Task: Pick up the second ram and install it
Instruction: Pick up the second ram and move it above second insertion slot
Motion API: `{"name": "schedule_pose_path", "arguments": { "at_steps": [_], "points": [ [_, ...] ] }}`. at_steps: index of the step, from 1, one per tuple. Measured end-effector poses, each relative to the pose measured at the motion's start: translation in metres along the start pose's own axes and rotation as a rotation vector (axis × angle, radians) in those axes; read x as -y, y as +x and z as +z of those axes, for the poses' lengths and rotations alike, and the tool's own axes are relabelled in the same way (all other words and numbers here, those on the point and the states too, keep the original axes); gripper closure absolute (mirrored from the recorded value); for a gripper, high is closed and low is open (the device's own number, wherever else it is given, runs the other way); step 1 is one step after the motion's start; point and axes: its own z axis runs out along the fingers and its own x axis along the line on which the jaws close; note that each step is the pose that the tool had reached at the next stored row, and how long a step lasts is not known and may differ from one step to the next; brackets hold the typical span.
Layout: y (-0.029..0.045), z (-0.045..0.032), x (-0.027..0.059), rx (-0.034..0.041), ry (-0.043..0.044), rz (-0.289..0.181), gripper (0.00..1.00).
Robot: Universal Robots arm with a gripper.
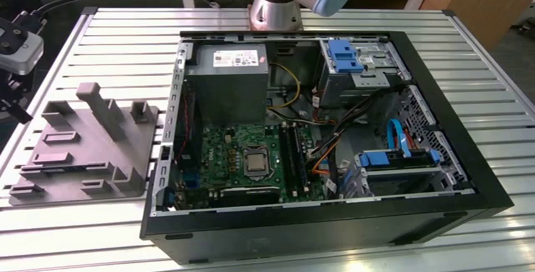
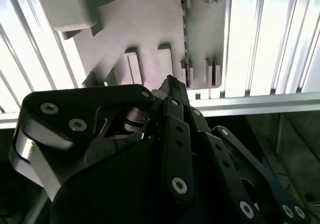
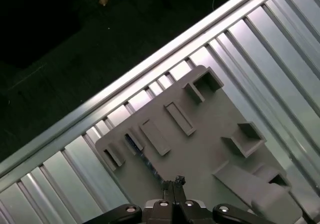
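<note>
Your gripper (image 3: 173, 183) hovers over the grey tray (image 3: 210, 149), its fingers pressed together with nothing visible between them. The second ram (image 3: 142, 155) stands on edge in a tray slot, near the fingertips and outside the open computer case (image 1: 468, 178).

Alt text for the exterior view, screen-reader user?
Open PC case lies on a slatted metal table, its motherboard, power supply and blue drive bays exposed. A grey tray with upright posts sits beside it on the exterior view's left; the arm's base stands at the table's far edge.
</note>
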Motion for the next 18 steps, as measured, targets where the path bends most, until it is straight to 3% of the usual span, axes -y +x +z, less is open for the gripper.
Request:
{"name": "schedule_pose_path", "arguments": {
  "at_steps": [18],
  "points": [
    [0.0001, 0.0055, 0.0004, -0.0237, -0.0085, -0.325, 0.9]
  ]
}}
